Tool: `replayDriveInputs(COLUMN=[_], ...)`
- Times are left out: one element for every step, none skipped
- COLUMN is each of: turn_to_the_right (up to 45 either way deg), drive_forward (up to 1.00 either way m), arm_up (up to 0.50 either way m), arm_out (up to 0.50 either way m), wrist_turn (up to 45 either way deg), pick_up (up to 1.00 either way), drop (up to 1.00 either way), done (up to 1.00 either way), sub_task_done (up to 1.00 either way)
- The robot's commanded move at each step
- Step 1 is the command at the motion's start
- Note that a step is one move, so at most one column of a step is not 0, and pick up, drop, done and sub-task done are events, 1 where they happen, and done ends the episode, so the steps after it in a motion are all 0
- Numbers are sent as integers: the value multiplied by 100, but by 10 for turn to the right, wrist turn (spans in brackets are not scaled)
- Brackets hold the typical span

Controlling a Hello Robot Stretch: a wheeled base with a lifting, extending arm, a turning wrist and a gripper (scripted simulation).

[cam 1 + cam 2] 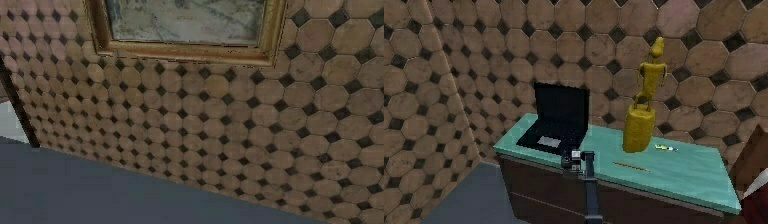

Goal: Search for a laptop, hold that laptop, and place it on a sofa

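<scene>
You are looking across a teal-topped desk (684,172) where the laptop (554,122) is sitting with its lid up near the desk's left end in the arm side view, its screen backing onto the tiled wall (474,60). The arm (589,195) is reaching to the desk's near edge, and the gripper (567,158) is showing at the laptop's front edge; you cannot tell whether it is gripping anything. A tall gold statue (643,105) is standing just right of the laptop, with a pencil (630,162) and a small light item (664,149) lying near its base. A red shape (756,192) is edging in at the lower right. Ahead, the forward view is facing tiling close up, a framed picture (185,20) hanging above and blue-grey floor (80,190) lying open at the bottom left.
</scene>
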Motion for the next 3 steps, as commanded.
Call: replayDriveInputs(turn_to_the_right=[0, 0, 0], drive_forward=[0, 0, 0], arm_up=[10, 30, 0], arm_out=[0, 0, 0], wrist_turn=[0, 0, -450], pick_up=[0, 0, 0], drop=[0, 0, 0], done=[0, 0, 0], sub_task_done=[0, 0, 0])
